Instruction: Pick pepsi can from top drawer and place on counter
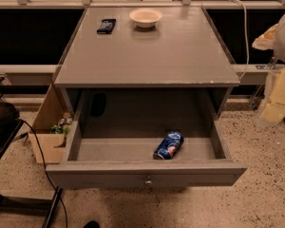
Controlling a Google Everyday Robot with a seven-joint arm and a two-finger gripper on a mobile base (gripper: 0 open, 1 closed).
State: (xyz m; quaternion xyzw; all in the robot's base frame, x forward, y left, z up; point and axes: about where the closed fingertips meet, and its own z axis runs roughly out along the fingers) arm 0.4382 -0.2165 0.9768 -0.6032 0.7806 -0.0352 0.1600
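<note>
The small blue metal pepsi can [168, 145] lies slanted on its side in the front right of the open grey wooden top drawer [109, 174], and our gripper is in view at the right edge.

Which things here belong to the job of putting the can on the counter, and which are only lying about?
For the job: pepsi can, lying on its side in the open top drawer; counter; gripper, in view at the right edge.
Only lying about: white bowl and dark flat object on the counter; cardboard box on the floor.
</note>
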